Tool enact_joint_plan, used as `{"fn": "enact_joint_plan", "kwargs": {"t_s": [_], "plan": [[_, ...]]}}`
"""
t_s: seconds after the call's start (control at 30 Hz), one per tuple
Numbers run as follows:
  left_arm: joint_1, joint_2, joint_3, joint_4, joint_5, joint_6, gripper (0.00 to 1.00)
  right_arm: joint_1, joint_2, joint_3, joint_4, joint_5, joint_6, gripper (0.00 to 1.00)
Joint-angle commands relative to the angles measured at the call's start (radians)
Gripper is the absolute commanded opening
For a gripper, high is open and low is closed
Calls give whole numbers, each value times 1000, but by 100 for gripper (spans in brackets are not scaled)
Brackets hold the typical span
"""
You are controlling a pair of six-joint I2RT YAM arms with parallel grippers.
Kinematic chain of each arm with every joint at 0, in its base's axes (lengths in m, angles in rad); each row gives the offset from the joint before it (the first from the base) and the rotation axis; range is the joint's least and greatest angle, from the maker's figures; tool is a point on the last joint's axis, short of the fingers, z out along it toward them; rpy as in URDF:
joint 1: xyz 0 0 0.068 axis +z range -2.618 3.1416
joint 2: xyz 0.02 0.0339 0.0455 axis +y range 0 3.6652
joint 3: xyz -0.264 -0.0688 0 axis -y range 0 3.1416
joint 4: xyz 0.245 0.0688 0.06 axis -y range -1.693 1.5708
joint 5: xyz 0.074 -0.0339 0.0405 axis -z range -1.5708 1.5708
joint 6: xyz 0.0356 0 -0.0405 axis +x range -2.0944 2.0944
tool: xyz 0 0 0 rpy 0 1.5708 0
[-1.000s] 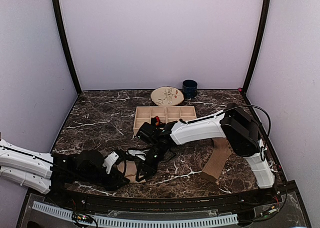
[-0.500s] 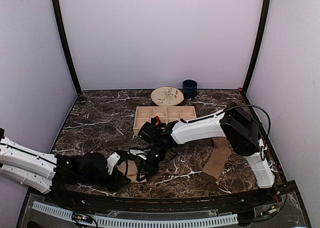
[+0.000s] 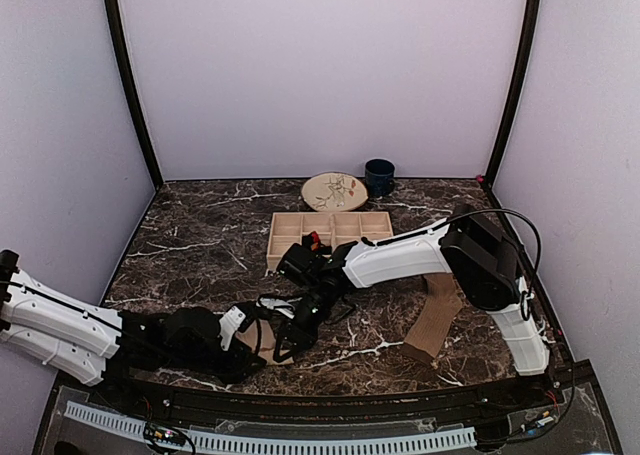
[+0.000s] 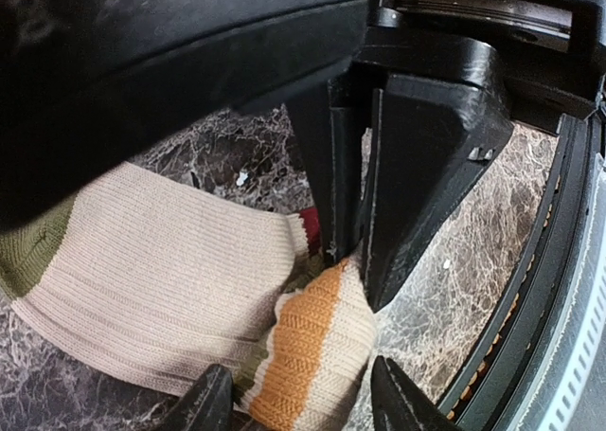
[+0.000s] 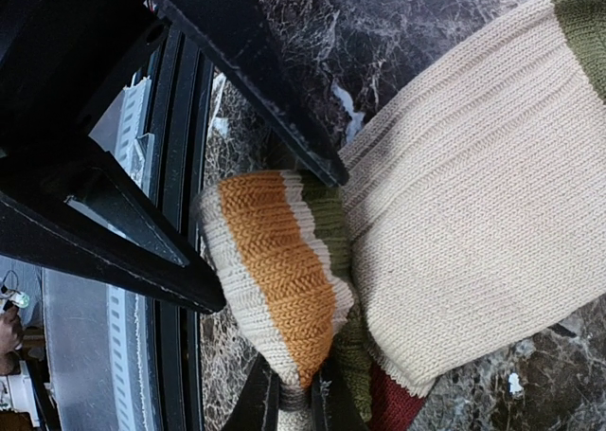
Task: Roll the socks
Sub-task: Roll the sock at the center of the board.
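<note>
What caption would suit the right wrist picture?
The sock, its orange-banded end folded over, pinched in the right jaws on a marble table.

Striped cream sock point(image 5: 473, 194), olive, orange and maroon bands, banded end folded over, tan sock point(image 3: 436, 320) flat, well apart

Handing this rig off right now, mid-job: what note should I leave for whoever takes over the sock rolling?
Right claw: shut on the striped sock, pinching its folded orange-banded end.
Left claw: straddles that same end; grip unclear.
Striped sock lies at the near centre of the table; tan sock lies unrolled to the right.
Done: only a first fold on the striped sock.
To do: finish that roll, then roll the tan sock.
</note>
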Motion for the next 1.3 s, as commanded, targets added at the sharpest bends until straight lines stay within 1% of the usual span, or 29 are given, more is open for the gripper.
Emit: {"fn": "enact_joint_plan", "kwargs": {"t_s": [0.0,0.2,0.27,0.33,0.43,0.63,0.77,0.93,1.03,1.1,1.13,1.17,1.23,1.27], "plan": [[-6,-20,-25,30,7,-1,52,-3,42,-42,-74,76,6,0],[-8,-14,-56,71,15,-12,40,-3,54,-41,-57,59,10,0],[-8,0,-54,80,20,-11,34,-3,53,-41,-54,59,12,0],[-10,18,-50,89,25,-9,32,-3,54,-39,-55,59,15,0],[-9,46,-47,107,32,-8,27,-3,51,-39,-55,56,19,0],[-10,51,-67,137,24,-19,12,-3,51,-38,-53,68,24,0],[-9,49,-75,130,-3,-53,6,-3,56,-12,-82,88,8,0],[-11,41,-116,184,-27,-98,3,-4,72,-14,-45,107,27,3],[-11,30,-123,179,-50,-110,1,-4,71,-40,3,114,44,5],[-11,21,-113,157,-58,-111,0,-4,69,-54,20,121,48,20],[-11,15,-110,150,-62,-113,0,-5,68,-60,28,127,50,24],[-11,8,-109,144,-66,-114,0,-5,66,-67,38,131,52,25],[-10,1,-108,136,-77,-119,0,-6,50,-102,73,142,61,34],[-11,-1,-107,131,-79,-120,0,-8,41,-118,91,149,65,36]]}}
